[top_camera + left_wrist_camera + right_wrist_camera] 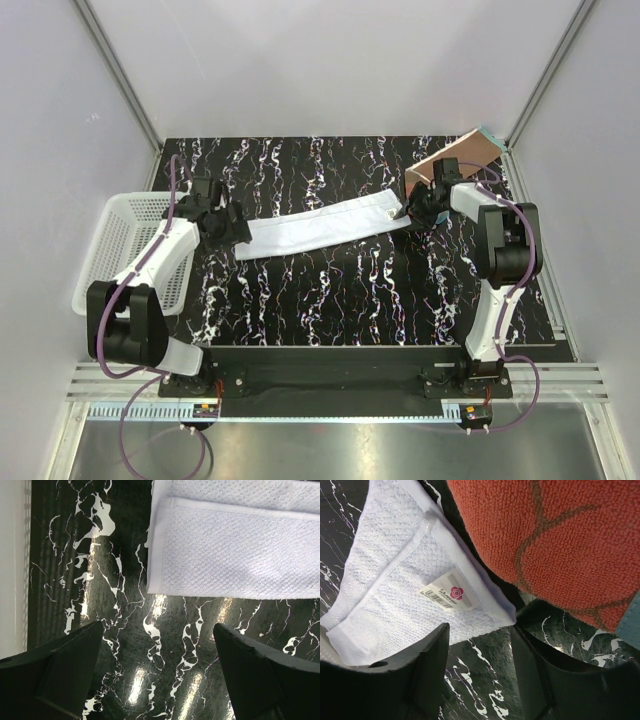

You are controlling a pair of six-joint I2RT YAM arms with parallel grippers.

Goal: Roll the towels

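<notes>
The right claw (pixel 480 630) stands parted and clamped on nothing. Its two black fingers straddle a strip of black, white-veined marble-pattern tabletop (pixel 485 680). The end corner of the long white waffle-textured cloth towel (pixel 405 580) lies just ahead of the fingertips, and one finger overlaps its lower edge. A small printed label (pixel 449 595) with a pink flower mark sits on that folded corner, just beyond the tips. The claw seems placed here because a roll has to start from an end. Farther ahead and off to one side lies the rust-brown terry towel with an orange face and teal edge (pixel 545 535). It sits close to the white corner, apparently parked to wait its turn; whether the two touch I cannot tell.

The left claw (pixel 157 630) is spread fully wide and empty, hovering over bare tabletop. The white towel's other end lies just ahead of it and toward one finger, not between the fingers — likely so the claw can steady that end. Behind this claw, beside its arm, sits the white perforated plastic basket (pixel 120 240). The white towel lies flat and stretched between the two claws — rolling has not begun.
</notes>
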